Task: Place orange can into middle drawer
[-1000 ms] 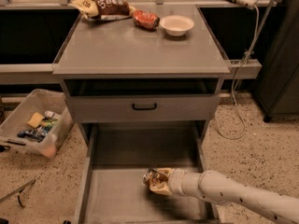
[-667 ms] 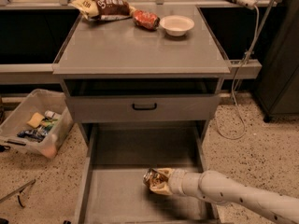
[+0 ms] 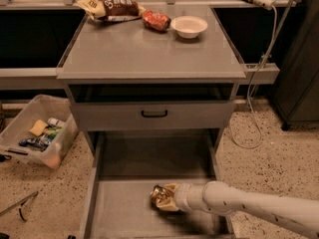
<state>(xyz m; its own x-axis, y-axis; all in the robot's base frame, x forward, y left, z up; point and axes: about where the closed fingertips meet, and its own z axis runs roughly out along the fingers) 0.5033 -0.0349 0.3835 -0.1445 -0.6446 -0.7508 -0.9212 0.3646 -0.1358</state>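
Golden-orange metal glinted low in the middle drawer (image 3: 122,210): that was the orange can (image 3: 158,196), with its shiny end turned to the left, over the grey floor toward the right of the pulled-out drawer and near its front. My gripper (image 3: 166,198) was there with it, reaching in from the right at the end of my pale arm (image 3: 249,209), and its jaws were closed round the can's body. Whether the can rested on the floor or hung just above it I could not tell from this angle. The shadow under it sat close, so I judged it to be touching or nearly so.

By my reckoning the task was most of the way through. The drawer stood open, and the can was inside its walls, well clear of the left wall and of the back. What was left was small: let the jaws go, see that the can settled rather than rolled, and draw the arm out without knocking it. The release had only just begun.

Above, the upper drawer (image 3: 154,114) with its black handle sat under the top of the cabinet (image 3: 149,54). On that top, a red can (image 3: 156,20), a white bowl (image 3: 189,26) and a snack bag (image 3: 107,6) lay together at the back, well apart from my work. A clear bin (image 3: 30,133) of odds and ends stood on the floor to the left.
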